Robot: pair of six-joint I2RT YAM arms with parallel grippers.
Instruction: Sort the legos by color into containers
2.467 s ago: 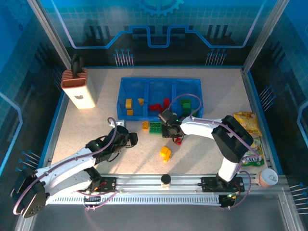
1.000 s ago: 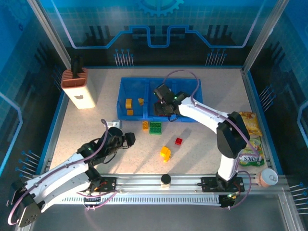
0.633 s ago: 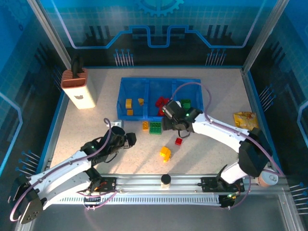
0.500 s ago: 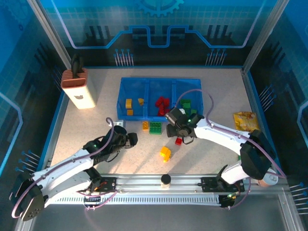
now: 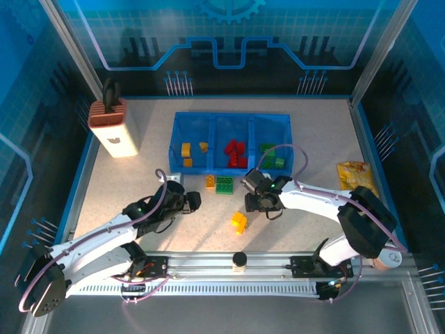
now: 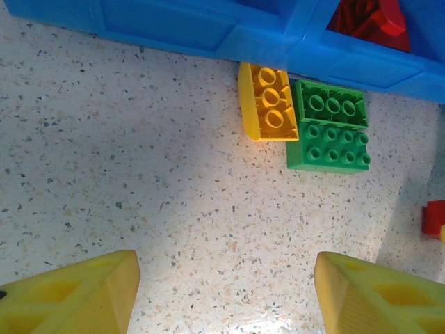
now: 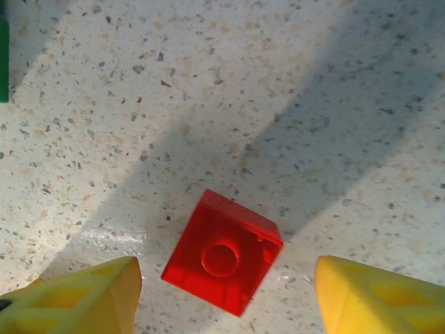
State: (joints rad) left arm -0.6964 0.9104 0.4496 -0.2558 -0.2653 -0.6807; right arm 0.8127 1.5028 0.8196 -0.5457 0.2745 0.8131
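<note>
Right hand (image 7: 224,296) hangs spread over the red one-stud lego (image 7: 222,252) on the counter (image 7: 208,83), a finger either side, apparently lined up to grab it for the red-filled middle compartment of the blue bin (image 5: 229,115).

"Where is the bin (image 5: 229,117)?"

"At the back of the table (image 5: 125,181), in the middle. The box (image 5: 115,132) stands to its left. The packets (image 5: 357,174) lie far off to its right."

"And the bricks (image 5: 234,149)?"

"Some lie in each of its three parts. A bunch of bricks (image 5: 224,184) lies just in front of its wall. A small brick (image 7: 222,261) lies nearer, between the fingers of the right gripper (image 5: 256,203). The last brick (image 5: 238,221) lies nearer still, a bit to the left."
</note>
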